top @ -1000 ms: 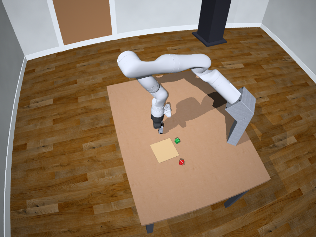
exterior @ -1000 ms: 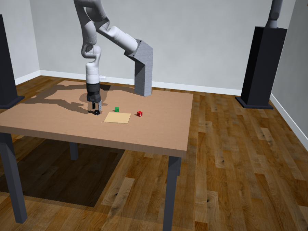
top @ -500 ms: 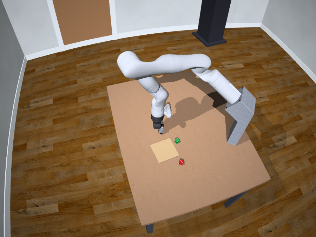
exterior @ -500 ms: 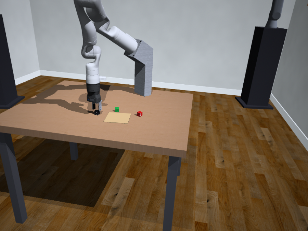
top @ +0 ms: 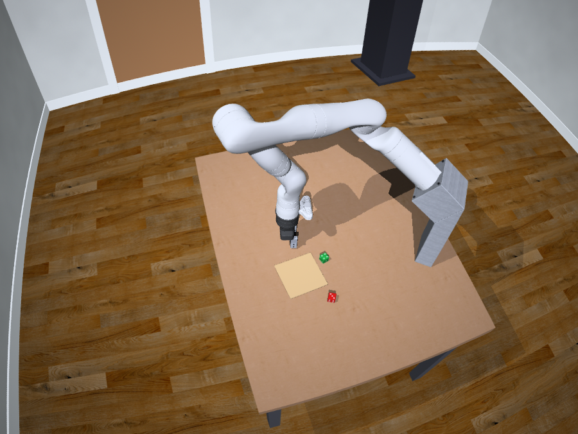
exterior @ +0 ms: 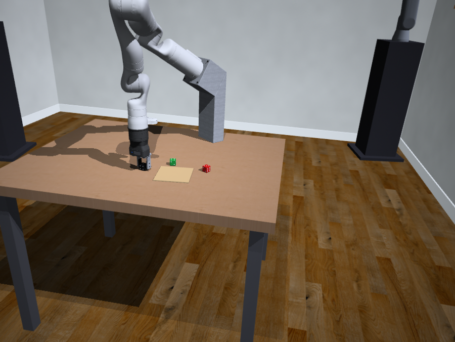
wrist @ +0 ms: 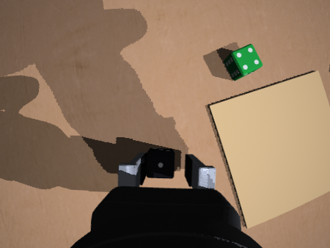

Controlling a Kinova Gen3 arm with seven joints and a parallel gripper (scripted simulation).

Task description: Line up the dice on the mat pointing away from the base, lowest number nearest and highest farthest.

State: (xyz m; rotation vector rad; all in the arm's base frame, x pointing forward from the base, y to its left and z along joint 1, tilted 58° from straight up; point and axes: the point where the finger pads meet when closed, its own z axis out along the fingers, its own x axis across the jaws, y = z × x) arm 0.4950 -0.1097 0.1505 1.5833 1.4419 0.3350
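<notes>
- The claw [top: 293,243] [exterior: 144,165] [wrist: 166,164] is held low over the table [top: 374,327] [exterior: 220,198] [wrist: 176,37], its fingers spread fairly wide, with nothing gripped.
- Directly between those fingers sits the black die [exterior: 142,166] [wrist: 160,164], one pip up. Daylight is seen on its right side in the wrist view; on its left the gap looks slim, and contact there cannot be fully ruled out.
- Just beside the claw, past the right finger in the wrist view, the tan mat [top: 301,275] [exterior: 173,174] [wrist: 275,139] lies flat.
- Farther from the claw, off the mat's base-side edge, the green die [top: 324,257] [exterior: 172,162] [wrist: 247,60] is found, four up.
- Farthest of the three from the claw, beyond the mat, the red die [top: 331,296] [exterior: 206,168] stands; its top number is too small to be read surely.
- Nothing is placed so far: all three dice are off the mat. A grasp of the black die seems to be under way, and it should be set nearest the base [top: 441,210] [exterior: 212,107] if its one is lowest. The other two placements, the alignment and the final release are left.
</notes>
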